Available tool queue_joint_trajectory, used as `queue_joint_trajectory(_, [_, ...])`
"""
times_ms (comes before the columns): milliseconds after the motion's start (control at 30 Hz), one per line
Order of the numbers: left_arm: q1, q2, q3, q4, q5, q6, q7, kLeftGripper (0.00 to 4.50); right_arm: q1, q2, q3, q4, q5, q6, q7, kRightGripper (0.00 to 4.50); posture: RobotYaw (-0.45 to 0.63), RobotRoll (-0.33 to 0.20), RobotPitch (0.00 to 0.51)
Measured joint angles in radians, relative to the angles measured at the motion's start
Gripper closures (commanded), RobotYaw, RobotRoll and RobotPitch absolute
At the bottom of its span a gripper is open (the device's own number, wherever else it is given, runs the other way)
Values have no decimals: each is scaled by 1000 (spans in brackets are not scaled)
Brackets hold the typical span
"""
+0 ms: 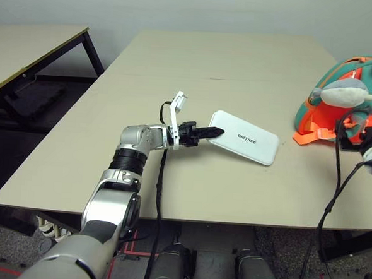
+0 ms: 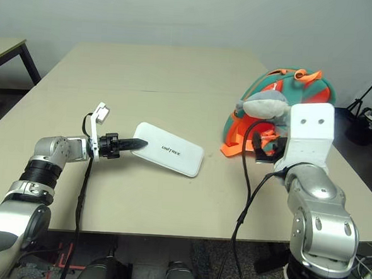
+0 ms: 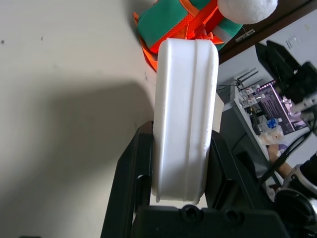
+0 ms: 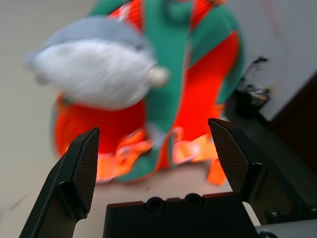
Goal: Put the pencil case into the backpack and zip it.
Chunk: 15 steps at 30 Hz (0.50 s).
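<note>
The white pencil case (image 1: 245,146) with black lettering lies near the table's middle, its near-left end slightly raised. My left gripper (image 1: 213,132) is shut on that end; in the left wrist view the case (image 3: 185,114) stands on edge between the two black fingers (image 3: 128,188). The teal-green and orange backpack (image 2: 283,107) sits at the right of the table, a grey-white plush charm (image 2: 264,105) hanging on its front. My right gripper (image 4: 156,144) is open just in front of the backpack's orange straps (image 4: 148,148), with nothing between its fingers.
A second table (image 1: 27,54) stands to the far left across a gap. A black cable (image 2: 246,181) hangs from my right arm over the table's front edge. Equipment and cables (image 2: 370,116) sit on the floor beyond the right side.
</note>
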Motion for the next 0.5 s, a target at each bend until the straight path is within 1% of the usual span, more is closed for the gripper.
queue_joint_trajectory(100, [-13, -8, -7, 10, 0, -9, 4, 3084, -32, 3, 10, 99, -33, -51, -28, 0, -120, 0, 0])
queue_joint_trajectory(167, [-20, -9, -10, 13, 0, -15, 6, 3084, -60, 22, 17, 172, -45, -70, -46, 0, -113, 0, 0])
queue_joint_trajectory(400, [-23, -3, -11, 13, -2, -16, 9, 3084, -135, 37, 45, 284, -62, -80, -61, 0, -82, 0, 0])
queue_joint_trajectory(500, [-23, 7, -9, 10, -5, -16, 16, 3084, -176, 57, 45, 337, -66, -81, -76, 0, -78, 0, 0])
